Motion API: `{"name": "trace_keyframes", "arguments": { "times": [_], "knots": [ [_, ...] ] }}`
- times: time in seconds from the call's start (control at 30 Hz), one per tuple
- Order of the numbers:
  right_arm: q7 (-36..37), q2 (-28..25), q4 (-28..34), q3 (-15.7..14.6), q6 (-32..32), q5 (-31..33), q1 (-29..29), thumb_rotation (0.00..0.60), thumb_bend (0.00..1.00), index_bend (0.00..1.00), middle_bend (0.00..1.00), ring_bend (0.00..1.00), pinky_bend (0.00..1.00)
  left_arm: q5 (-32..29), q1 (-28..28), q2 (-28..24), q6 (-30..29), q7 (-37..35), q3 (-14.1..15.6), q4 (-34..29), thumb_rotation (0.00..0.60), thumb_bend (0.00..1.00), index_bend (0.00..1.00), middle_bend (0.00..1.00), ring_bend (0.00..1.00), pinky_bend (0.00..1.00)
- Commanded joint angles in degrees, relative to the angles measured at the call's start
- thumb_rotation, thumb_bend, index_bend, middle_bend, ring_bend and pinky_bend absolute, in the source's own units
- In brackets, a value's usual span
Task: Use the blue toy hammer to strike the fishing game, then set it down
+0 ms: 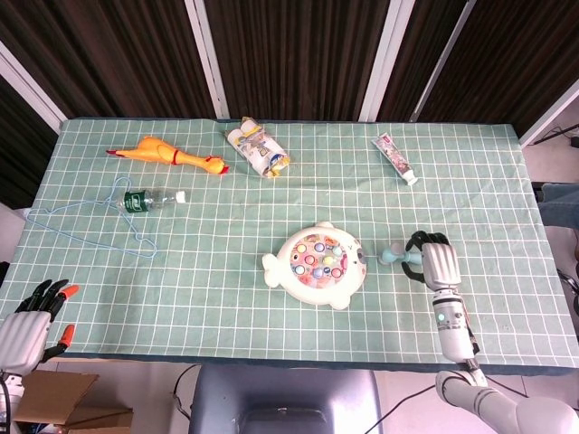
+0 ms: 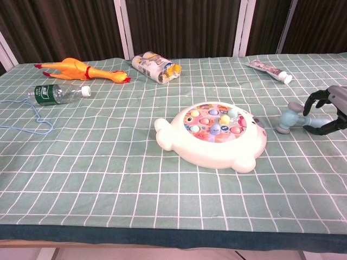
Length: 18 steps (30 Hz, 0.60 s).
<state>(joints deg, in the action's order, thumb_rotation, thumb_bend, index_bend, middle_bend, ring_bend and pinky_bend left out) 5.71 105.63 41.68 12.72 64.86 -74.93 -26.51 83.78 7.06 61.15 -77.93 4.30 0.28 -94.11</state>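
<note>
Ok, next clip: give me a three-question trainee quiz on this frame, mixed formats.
1. True or false: the blue toy hammer lies on the cloth at the far side of the fishing game from the water bottle.
2. Which robot hand has its fingers around the hammer's handle: A) left, B) right?
3. Fill in: the rubber chicken lies ___ the water bottle, nearer the curtains.

Key: 1 true; 2 B; 3 behind.

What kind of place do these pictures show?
Probably a robot test or data-collection room, not a home: a table under a green checked cloth, dark curtains behind it, and unrelated props laid out, such as a rubber chicken and a toothpaste tube.
</note>
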Motion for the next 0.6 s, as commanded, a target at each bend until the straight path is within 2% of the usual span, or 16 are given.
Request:
{"name": "trace_keyframes", "arguments": {
  "times": [0.03, 0.6],
  "knots": [
    [0.21, -0.18, 0.21, -0.1, 0.33, -0.22, 0.06, 0.6, 0.43, 0.61, 0.42, 0.35, 0.34, -0.15, 0.06, 0.05, 0.16, 0.23, 0.01, -0.03, 0.6, 0.44, 0.19, 0.1, 0.05, 0.25],
    [0.2, -0.25, -0.92, -1.28, -0.49, -0.71, 0.23, 0.6, 0.44, 0.61, 0.43, 0.38, 0.38, -0.39, 0.0, -0.16, -0.01, -0.34, -0.13, -0.19, 0.6, 0.44, 0.19, 0.1, 0.05, 0.25]
  ]
}}
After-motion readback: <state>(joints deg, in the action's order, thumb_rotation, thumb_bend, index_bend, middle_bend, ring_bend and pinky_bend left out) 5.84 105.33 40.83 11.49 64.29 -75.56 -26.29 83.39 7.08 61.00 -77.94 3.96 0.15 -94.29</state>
